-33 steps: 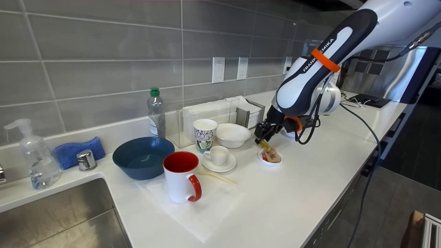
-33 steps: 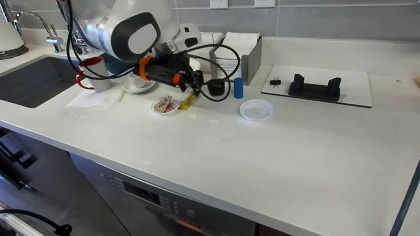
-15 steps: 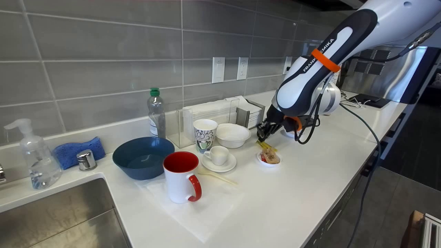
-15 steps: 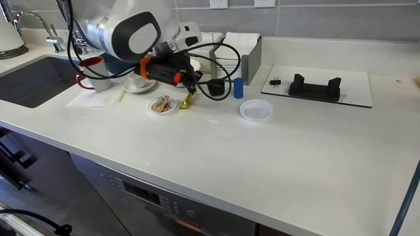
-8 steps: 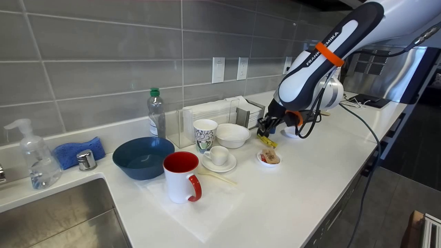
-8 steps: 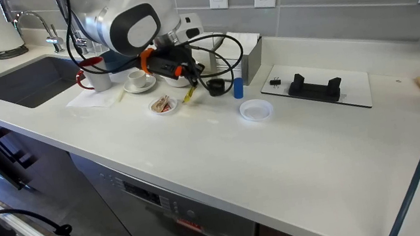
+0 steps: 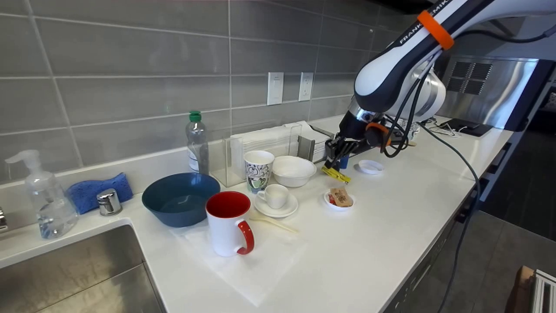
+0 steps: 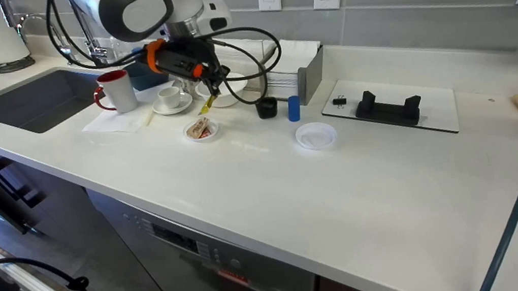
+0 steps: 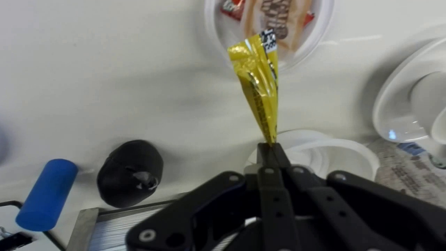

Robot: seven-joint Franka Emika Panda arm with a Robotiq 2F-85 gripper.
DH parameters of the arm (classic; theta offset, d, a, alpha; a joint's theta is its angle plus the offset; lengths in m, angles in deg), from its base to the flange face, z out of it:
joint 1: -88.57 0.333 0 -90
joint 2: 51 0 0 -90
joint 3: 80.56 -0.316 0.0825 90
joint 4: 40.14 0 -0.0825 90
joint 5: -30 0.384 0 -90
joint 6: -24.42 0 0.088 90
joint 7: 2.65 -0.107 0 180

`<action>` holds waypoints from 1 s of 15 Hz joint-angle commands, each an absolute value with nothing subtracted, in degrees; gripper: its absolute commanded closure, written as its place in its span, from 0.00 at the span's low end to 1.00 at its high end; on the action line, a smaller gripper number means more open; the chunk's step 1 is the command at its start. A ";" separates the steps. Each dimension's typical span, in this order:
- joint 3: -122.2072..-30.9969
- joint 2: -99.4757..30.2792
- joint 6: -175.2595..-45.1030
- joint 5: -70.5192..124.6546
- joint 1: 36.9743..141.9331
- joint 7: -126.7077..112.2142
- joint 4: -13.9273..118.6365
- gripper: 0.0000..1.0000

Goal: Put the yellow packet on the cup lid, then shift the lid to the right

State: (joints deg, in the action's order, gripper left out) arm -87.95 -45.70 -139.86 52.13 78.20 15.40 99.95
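Note:
The yellow packet (image 9: 259, 80) sticks out from my gripper (image 9: 271, 144), whose jaws are pinched together on one end of it. In both exterior views the packet (image 7: 335, 174) hangs tilted from the gripper (image 8: 214, 92), a little above the counter. The cup lid (image 7: 340, 208) is a small round white disc on the counter, with a brown packet (image 8: 197, 128) and a red one lying in it. It lies just past the yellow packet's free end at the top of the wrist view, partly cut off by the frame edge. The pinched end of the yellow packet is hidden between the fingertips.
Close to the gripper stand a white bowl (image 7: 294, 171), a napkin holder (image 8: 311, 73), a black object (image 8: 267, 108) and a blue cylinder (image 8: 293, 108). A shallow white dish (image 8: 316, 135) lies farther along. A saucer (image 8: 173, 109) with a small cup is nearby.
My gripper has closed on the yellow packet and risen, taking it up from the counter beside the cup lid. The lid shifted very slightly early on, then stayed put.

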 commanded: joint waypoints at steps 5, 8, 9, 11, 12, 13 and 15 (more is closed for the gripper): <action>-90.33 -50.77 -135.62 60.24 78.19 26.26 104.47 1.00; -90.42 -50.21 -136.13 60.55 78.28 27.82 105.48 1.00; -90.65 -49.90 -137.20 61.60 78.41 28.75 105.72 1.00; -90.93 -49.55 -138.02 63.12 78.55 30.39 106.04 1.00; -91.05 -49.30 -138.82 63.66 78.58 31.04 106.16 1.00; -91.22 -48.94 -139.75 64.73 78.63 31.96 106.09 1.00; -91.54 -48.05 -141.22 66.29 78.58 33.35 105.64 1.00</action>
